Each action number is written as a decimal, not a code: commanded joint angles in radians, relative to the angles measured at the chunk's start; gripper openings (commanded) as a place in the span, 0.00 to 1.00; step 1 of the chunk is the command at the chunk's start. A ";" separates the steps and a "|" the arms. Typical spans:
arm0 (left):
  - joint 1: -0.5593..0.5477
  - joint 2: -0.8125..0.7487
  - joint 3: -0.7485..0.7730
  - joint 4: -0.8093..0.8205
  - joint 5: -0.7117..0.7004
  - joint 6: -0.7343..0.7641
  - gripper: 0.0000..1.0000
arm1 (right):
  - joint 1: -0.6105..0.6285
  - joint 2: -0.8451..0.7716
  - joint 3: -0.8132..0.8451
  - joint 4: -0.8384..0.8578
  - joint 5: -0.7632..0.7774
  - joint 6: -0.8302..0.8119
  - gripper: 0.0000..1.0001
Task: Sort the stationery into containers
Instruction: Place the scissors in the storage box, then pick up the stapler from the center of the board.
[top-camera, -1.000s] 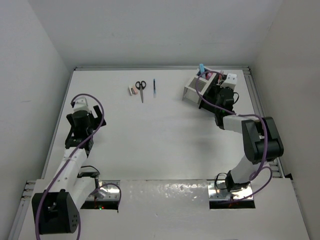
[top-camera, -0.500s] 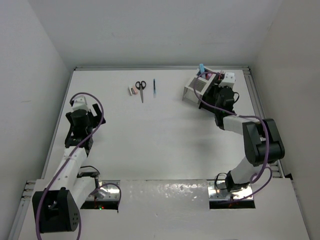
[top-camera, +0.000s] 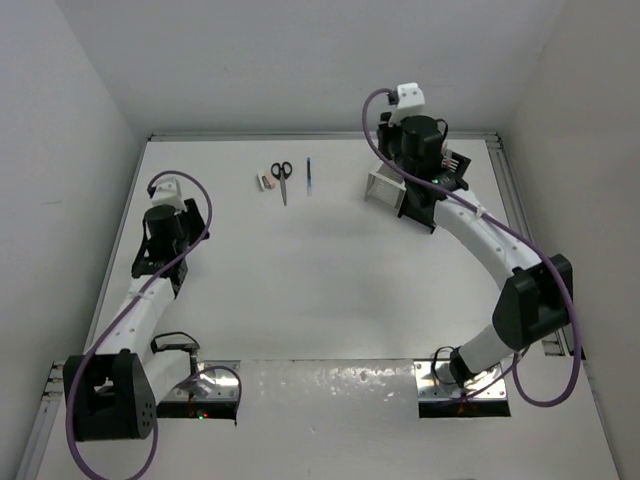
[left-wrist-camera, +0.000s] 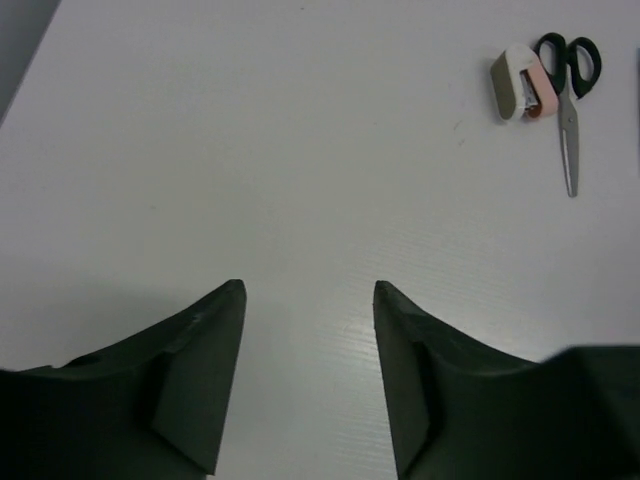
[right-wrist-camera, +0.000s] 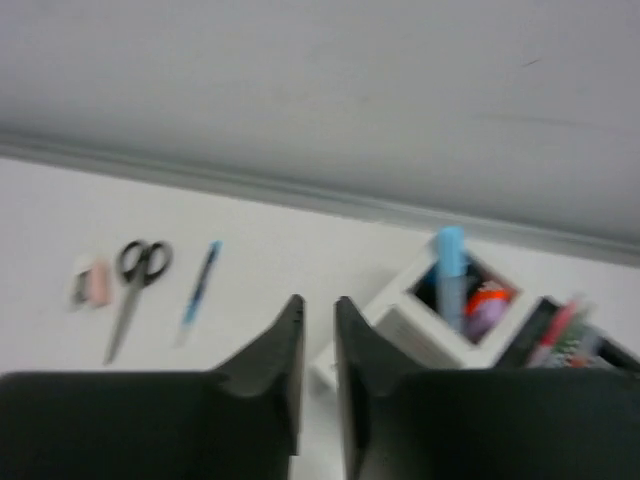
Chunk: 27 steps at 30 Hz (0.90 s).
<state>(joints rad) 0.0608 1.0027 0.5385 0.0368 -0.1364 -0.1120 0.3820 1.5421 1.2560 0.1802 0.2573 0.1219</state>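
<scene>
Three loose pieces lie on the surface (top-camera: 330, 280) toward its far edge: a small pink-and-white piece (left-wrist-camera: 522, 85), a pair of black-handled scissors (left-wrist-camera: 567, 110) just beside it, and a blue pen (top-camera: 309, 176) a little further right. None of them is in a box yet, so I judge the sorting only partly done.

To the right sits the white box (right-wrist-camera: 420, 335) with the black box (right-wrist-camera: 525, 340) against it. A light blue marker (right-wrist-camera: 450, 265) stands upright in the white one among other coloured things, and something red pokes out of the black one.

My right end effector (right-wrist-camera: 318, 305) hangs high above the boxes, its fingers drawn nearly together with a slim gap and nothing between them. From that height it looks out over the loose pieces, a fair spot to pick the next one from.

My left end effector (left-wrist-camera: 309, 290) hovers over bare surface, fingers apart and empty, pointed toward the scissors but well short of them. I'd guess it is lined up to reach that way, since those pieces lie nearer its side.
</scene>
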 joint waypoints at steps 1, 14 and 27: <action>-0.013 0.043 0.103 0.029 0.084 0.018 0.49 | 0.041 0.081 0.082 -0.309 -0.085 0.107 0.24; -0.203 0.784 0.958 -0.473 0.084 0.042 1.00 | 0.034 0.148 0.011 -0.148 -0.207 0.206 0.67; -0.282 1.334 1.485 -0.528 -0.167 -0.051 0.84 | -0.005 0.153 -0.041 -0.139 -0.272 0.234 0.63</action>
<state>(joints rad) -0.2150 2.3749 1.9915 -0.5079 -0.2462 -0.1287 0.3759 1.7134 1.2301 0.0113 0.0200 0.3367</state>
